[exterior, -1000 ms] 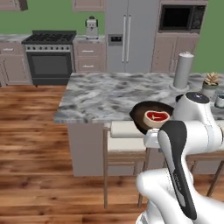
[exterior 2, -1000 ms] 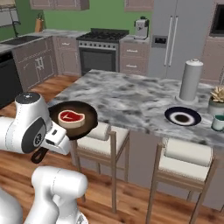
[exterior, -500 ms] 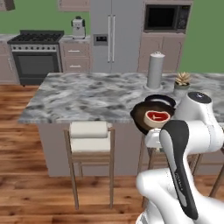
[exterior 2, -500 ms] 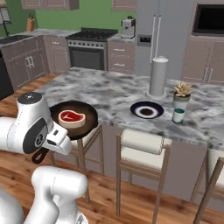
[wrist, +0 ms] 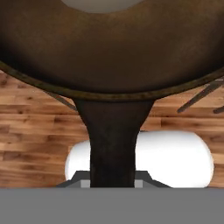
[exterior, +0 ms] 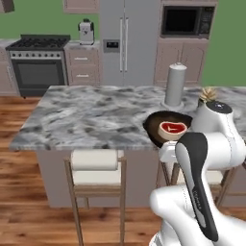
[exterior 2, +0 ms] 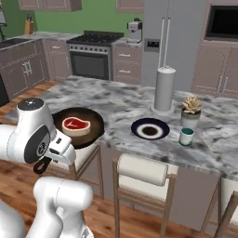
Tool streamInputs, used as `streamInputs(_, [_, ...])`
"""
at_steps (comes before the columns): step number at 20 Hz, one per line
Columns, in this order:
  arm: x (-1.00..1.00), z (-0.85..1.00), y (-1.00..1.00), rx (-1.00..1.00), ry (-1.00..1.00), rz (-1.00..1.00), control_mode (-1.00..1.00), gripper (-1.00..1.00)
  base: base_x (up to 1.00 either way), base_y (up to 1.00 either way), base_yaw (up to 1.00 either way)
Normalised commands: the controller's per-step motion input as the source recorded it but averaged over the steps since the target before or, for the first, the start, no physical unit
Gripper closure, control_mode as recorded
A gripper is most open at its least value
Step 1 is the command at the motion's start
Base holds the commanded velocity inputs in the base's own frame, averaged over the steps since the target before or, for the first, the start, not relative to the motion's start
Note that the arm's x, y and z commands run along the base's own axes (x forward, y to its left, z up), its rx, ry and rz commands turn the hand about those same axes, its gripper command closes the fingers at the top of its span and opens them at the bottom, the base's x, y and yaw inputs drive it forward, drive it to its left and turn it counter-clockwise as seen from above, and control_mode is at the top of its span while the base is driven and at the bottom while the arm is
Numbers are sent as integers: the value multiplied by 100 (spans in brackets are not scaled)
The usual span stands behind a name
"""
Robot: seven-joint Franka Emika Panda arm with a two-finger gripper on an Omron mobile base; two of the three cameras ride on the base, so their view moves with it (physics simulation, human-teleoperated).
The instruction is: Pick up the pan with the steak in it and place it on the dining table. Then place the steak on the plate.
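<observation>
The dark round pan (exterior 2: 91,135) hangs level at the near edge of the dining table (exterior 2: 122,105), and the red steak (exterior 2: 76,125) with its pale fat rim lies in it. My gripper (exterior 2: 52,156) is shut on the pan's short handle (wrist: 113,140), below and in front of the pan. In the hand view the pan's brown inside (wrist: 113,52) spreads across the top. From the left the pan (exterior: 154,129) and steak (exterior: 172,128) sit just over the table (exterior: 86,120) edge. A dark-rimmed plate (exterior 2: 149,129) lies on the table to the pan's right.
A tall paper towel roll (exterior 2: 164,88) stands behind the plate. A potted plant (exterior 2: 191,111) and a small green cup (exterior 2: 187,136) are to its right. Cream-padded stools (exterior 2: 142,169) (exterior: 94,161) stand along the table's near side. Stove and fridge line the back wall.
The whole scene has slid left in both base views, so the base has driven right along the table. The pan and steak stay in the same grip.
</observation>
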Motion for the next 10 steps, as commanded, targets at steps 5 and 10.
streamInputs(5, [0, 0, 0, 0, 0, 0, 100, 100, 70, 0, 1])
streamInputs(10, [0, 0, 0, 0, 0, 0, 100, 100, 71, 0, 1])
